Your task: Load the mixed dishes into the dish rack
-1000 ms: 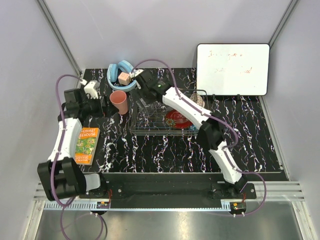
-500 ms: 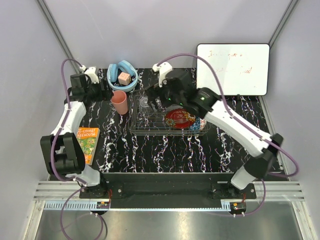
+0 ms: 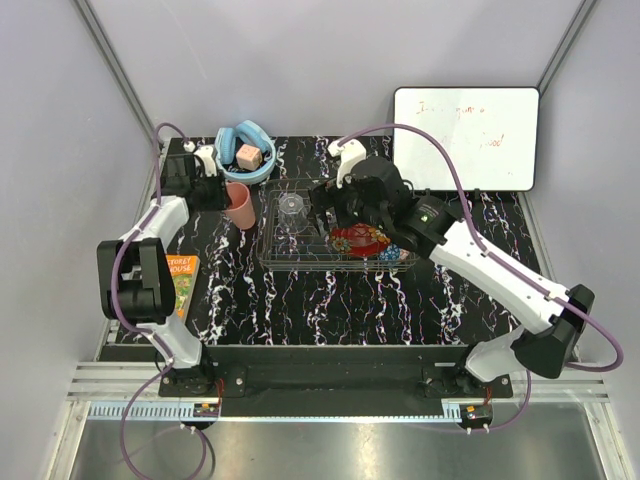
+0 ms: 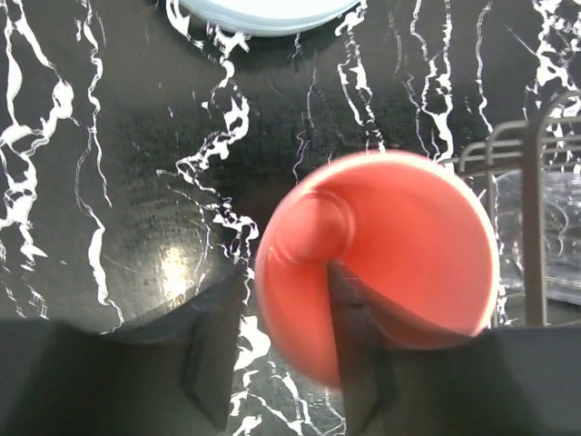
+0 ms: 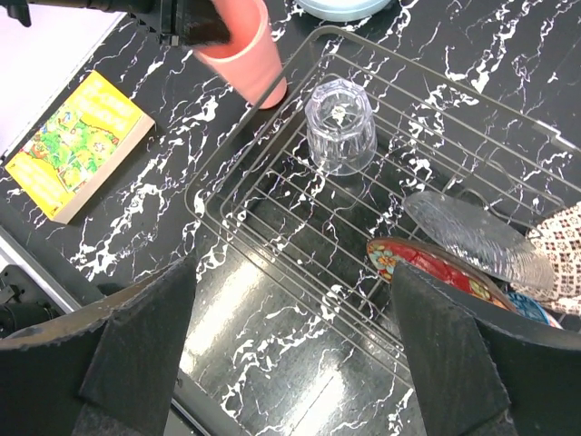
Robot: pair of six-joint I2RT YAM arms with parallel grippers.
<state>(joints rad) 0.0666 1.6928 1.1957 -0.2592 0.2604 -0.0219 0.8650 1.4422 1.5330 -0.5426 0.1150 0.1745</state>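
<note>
My left pincer (image 4: 286,272) narrowed astride the salmon-pink cup (image 4: 399,263) rim, grip unclear; right pincer (image 5: 292,272), spread wide, left glass tumbler (image 5: 340,127) in dish rack (image 5: 214,162).

Back wall (image 3: 320,60): plain pale lavender-grey panel, matte and evenly lit.
Side walls (image 3: 50,150): the same pale panels, closing in left and right.
Corner posts (image 3: 115,70): slim silver metal struts slanting up at both back corners.
Tabletop (image 3: 350,300): black marble-look sheet with white veins; a soft glare patch shows in the left wrist view.
Whiteboard (image 3: 465,125): black-framed, propped at the back right against the wall, with faint red handwriting too small to read.
Front rail (image 3: 340,385): silver slotted metal running across the near edge.
Below the rail: a brushed grey metal surface (image 3: 350,450).
Light: soft, diffuse, with only weak shadows.
</note>
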